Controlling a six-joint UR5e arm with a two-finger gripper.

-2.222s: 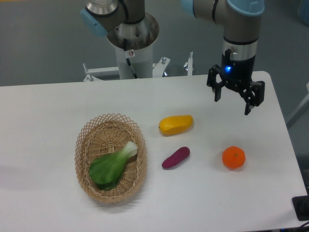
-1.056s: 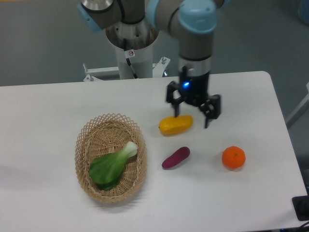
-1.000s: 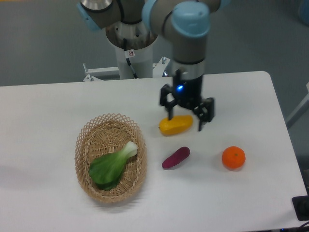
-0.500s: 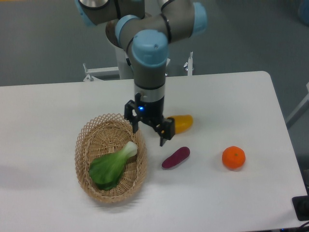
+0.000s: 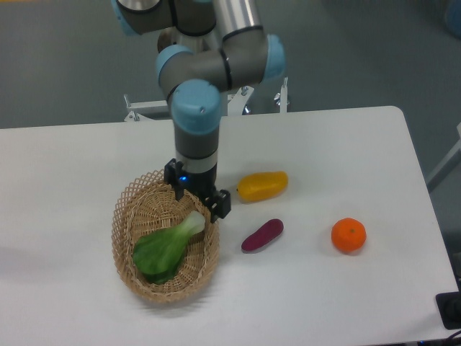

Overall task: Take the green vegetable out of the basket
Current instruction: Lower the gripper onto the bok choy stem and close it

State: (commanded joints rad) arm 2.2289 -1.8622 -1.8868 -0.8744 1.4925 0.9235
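The gripper [image 5: 197,196] hangs with jaws spread and empty over the far right rim of the basket [image 5: 128,209], just above the pale stem of the green vegetable [image 5: 166,248] lying inside. On the bench [image 5: 65,173] to the right lie a yellow fruit [image 5: 263,185], a purple sweet potato [image 5: 262,235] and an orange [image 5: 348,235], all apart from the basket.

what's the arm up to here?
The arm's gripper is open and sits over the upper right of the basket, just above the stem end of the bok choy, which lies in the basket, not yet grasped. A yellow fruit, sweet potato and orange lie on the table to the right.
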